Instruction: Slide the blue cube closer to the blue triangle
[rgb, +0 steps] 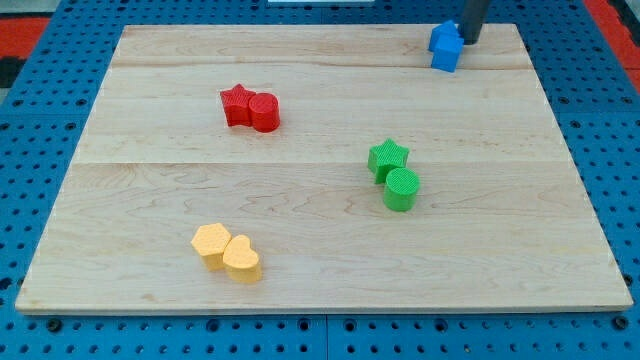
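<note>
Two blue blocks sit pressed together near the view's top right corner of the wooden board (300, 200). The upper blue block (443, 36) and the lower blue block (447, 57) touch, and the lower is the cube and the upper the triangle. My dark rod comes down from the view's top edge, and my tip (467, 41) rests just to the right of the upper blue block, touching it or nearly so.
A red star (237, 104) and red cylinder (265, 112) touch at the upper left. A green star (388, 158) and green cylinder (401, 189) stand right of centre. Two yellow blocks (211, 244) (242, 259) sit at the lower left. A blue pegboard (600, 120) surrounds the board.
</note>
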